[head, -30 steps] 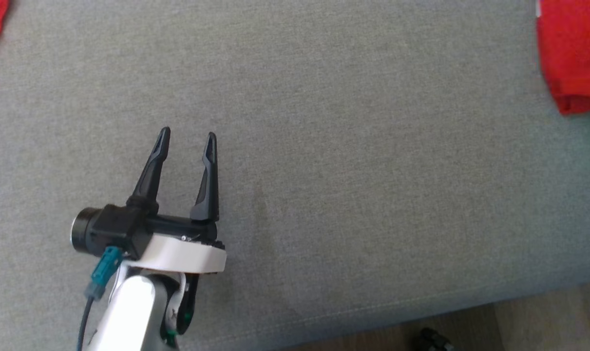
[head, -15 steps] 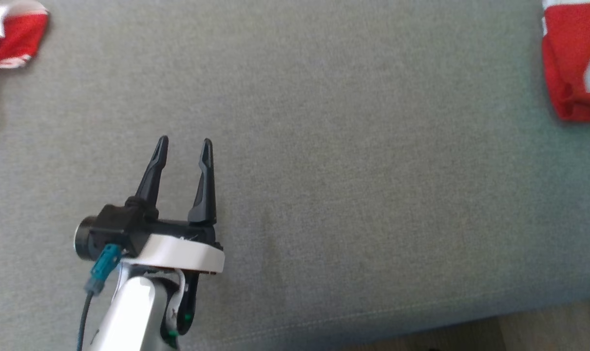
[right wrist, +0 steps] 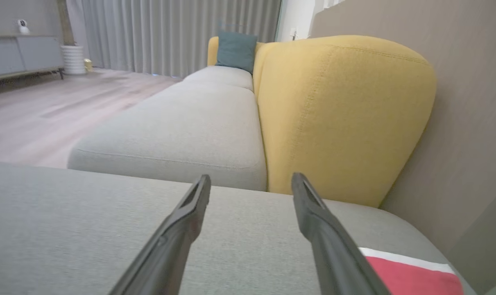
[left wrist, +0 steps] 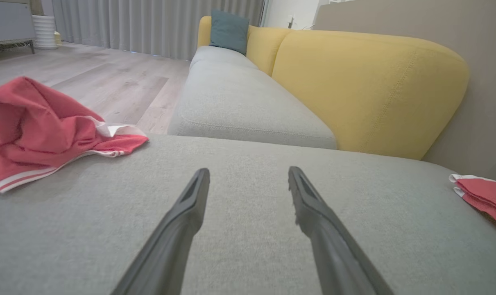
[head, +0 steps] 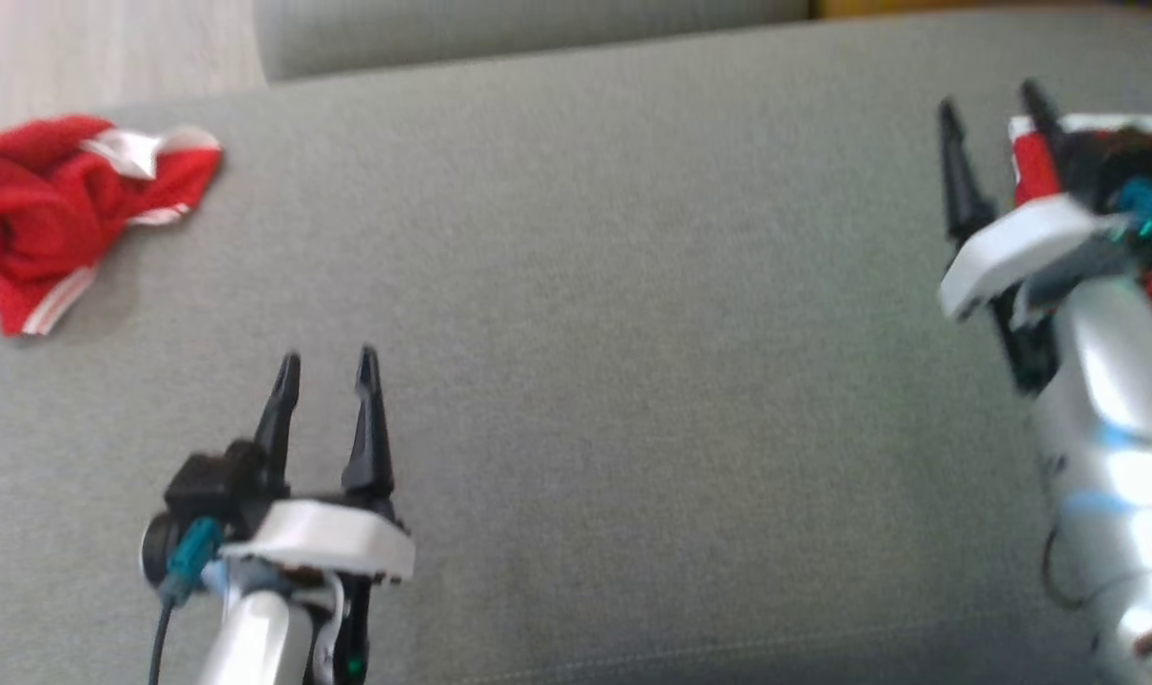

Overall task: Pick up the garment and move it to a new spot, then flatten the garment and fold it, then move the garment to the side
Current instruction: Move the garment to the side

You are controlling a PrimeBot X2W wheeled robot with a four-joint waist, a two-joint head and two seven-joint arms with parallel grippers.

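Two dark-fingered grippers hung released, jaws spread with nothing between them, over the grey woven-fabric sofa seat (head: 633, 314): the left gripper (head: 328, 357) above bare cushion, the right gripper (head: 988, 95) well apart to its right. Just beside the right gripper's outer finger lay a folded red cloth garment with a white edge (right wrist: 415, 278). Well ahead and left of the left gripper sat a crumpled red garment with white stripes (head: 71, 205), touched by neither.
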